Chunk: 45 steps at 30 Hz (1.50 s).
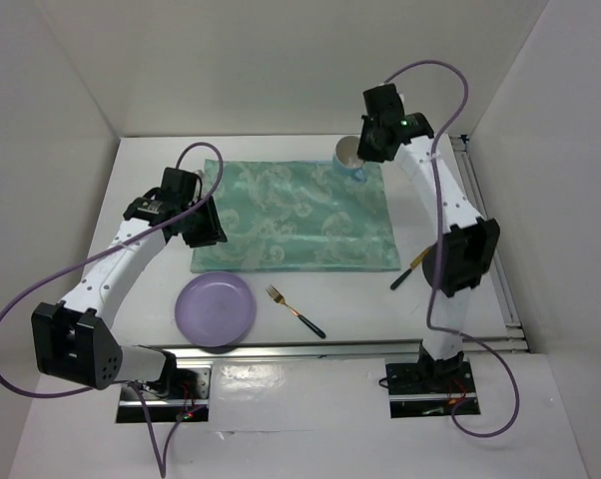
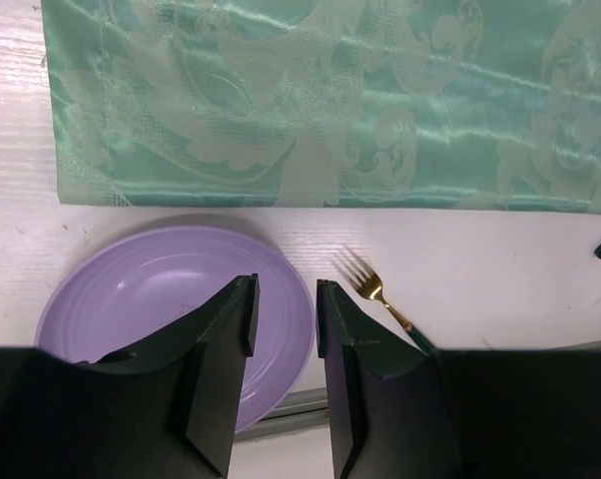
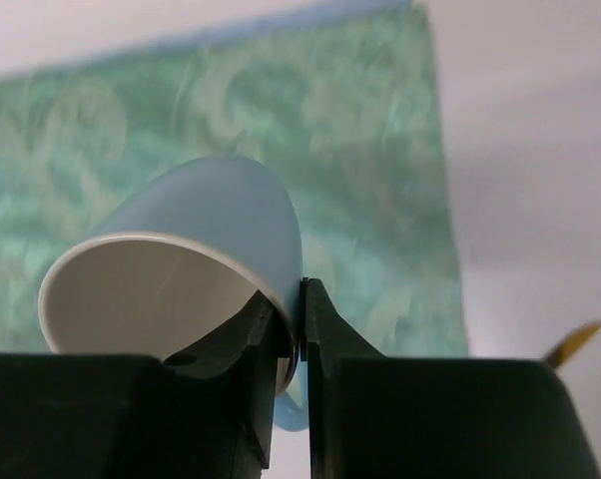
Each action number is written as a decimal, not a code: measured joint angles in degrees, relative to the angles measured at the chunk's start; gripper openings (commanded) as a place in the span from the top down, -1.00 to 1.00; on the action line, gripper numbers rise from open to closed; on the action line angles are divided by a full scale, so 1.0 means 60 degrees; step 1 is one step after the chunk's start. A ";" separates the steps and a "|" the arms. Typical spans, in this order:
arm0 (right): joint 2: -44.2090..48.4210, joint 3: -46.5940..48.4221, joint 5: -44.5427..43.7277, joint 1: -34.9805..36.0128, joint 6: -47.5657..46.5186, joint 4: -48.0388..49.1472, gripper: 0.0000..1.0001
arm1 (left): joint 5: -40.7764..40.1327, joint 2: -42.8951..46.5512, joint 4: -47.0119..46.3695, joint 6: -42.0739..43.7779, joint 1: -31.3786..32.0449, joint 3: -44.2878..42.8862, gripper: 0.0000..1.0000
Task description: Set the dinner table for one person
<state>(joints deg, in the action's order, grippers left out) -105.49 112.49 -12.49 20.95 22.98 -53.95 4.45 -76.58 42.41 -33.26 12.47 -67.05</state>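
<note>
The dinner table (image 1: 360,299) spans the view beneath both arms, and near its far edge the right gripper (image 3: 300,299) pinches only the rim of the blue cup (image 3: 211,220) (a thin hold that may slip or swing), while the left gripper (image 2: 286,299) hangs slightly open and empty near the left edge.

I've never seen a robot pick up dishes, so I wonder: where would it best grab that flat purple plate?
Probably by its upturned rim, from above. The purple plate lies flat on the dinner table, so only the rim gives an edge to pinch, one finger inside, one outside. The left gripper, open, is the nearer one.
</note>
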 measured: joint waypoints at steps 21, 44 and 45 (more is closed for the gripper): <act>-0.5304 0.3985 0.0754 -0.2208 -0.0237 0.0033 1.00 | -0.0208 -0.0040 0.0025 -0.0015 0.0000 0.0208 0.07; -0.5679 0.4062 0.1854 -0.2240 -0.0157 0.0922 -0.73 | -0.0386 0.0244 0.0310 -0.0328 0.0000 0.0947 -0.10; -0.5581 0.4062 0.1876 -0.2226 -0.0164 0.0922 -0.73 | -0.0423 0.0244 0.0324 -0.0361 0.0000 0.0947 -0.10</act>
<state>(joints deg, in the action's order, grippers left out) -138.98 136.86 -1.23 7.60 22.00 -48.42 1.91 -75.11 44.36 -35.42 12.47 -61.36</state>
